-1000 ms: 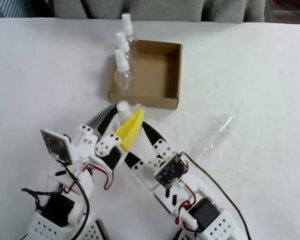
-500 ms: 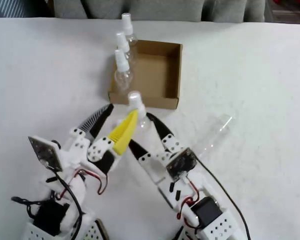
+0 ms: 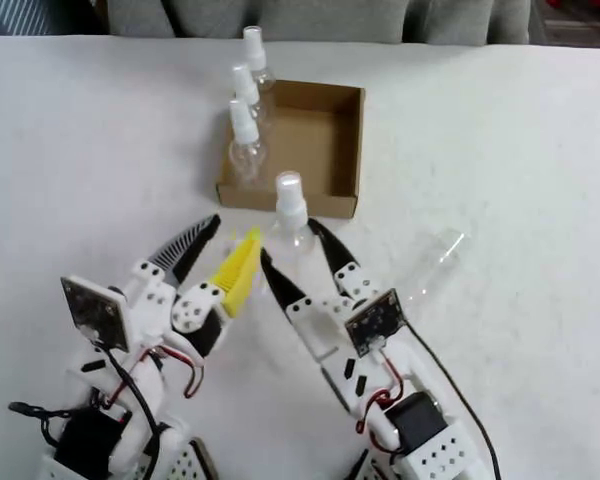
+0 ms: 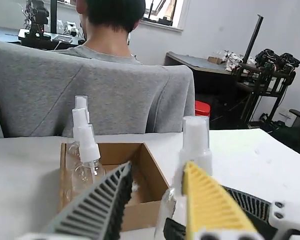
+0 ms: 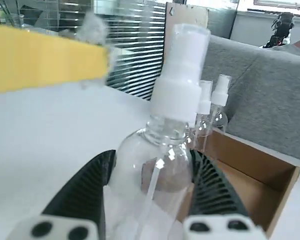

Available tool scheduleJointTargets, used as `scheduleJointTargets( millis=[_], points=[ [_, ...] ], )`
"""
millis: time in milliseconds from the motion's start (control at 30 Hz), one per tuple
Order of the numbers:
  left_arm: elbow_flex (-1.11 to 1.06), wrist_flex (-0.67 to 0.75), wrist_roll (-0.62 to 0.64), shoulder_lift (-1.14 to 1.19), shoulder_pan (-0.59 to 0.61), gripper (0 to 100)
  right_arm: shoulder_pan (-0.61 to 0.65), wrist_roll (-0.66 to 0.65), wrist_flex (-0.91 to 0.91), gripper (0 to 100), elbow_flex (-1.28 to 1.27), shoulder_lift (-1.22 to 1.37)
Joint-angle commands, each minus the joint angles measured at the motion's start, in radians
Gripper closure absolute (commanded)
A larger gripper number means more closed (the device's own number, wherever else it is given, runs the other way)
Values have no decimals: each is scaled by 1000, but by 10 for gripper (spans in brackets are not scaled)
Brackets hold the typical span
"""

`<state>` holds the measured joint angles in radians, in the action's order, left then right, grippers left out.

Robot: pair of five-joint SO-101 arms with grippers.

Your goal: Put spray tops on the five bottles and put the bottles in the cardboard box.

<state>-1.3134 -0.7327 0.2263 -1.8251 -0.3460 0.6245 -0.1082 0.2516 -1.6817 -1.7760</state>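
Altogether we count five clear, round-bodied plastic bottles and one open brown cardboard box point(image 3: 325, 203) on the white table point(image 3: 500, 150). Four bottles wear white spray tops. Three capped bottles point(image 3: 245, 135) stand in a row along the box's 9 o'clock wall — inside or just outside, we cannot tell. The held bottle point(image 3: 289, 205) stands upright by the box's 6 o'clock wall, clamped between the ribbed black fingers of the right gripper point(image 3: 290, 240). The bare-necked bottle point(image 3: 427, 262) lies on its side at its 4 o'clock. At its 8 o'clock the left gripper point(image 3: 235, 228) — one grey ribbed finger, one yellow — gapes apart, gripping nothing.
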Motion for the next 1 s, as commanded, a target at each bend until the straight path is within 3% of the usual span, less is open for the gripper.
scheduleJointTargets(
  millis=[0, 100, 333, 433, 600, 767, 967],
  points=[
    [14, 5, -9, -8, 12, 984, -21, 11, -30, 981, -9, -12],
    [-20, -3, -9, -8, 53, 947, -21, 11, -28, 981, -9, -12],
    [-196, 2, -14, -8, 289, 947, -24, 11, -25, 981, -9, -12],
    [-295, 5, -91, -8, 349, 947, -25, 11, -25, 981, -9, -12],
    [-379, -61, -229, -5, 392, 947, -27, 11, -33, 981, -9, -15],
    [-381, -155, -287, -5, 403, 947, -36, 3, -65, 981, -9, -15],
    [-381, -249, -382, -5, 398, 946, -188, 5, -131, 981, -9, -18]
  ],
)
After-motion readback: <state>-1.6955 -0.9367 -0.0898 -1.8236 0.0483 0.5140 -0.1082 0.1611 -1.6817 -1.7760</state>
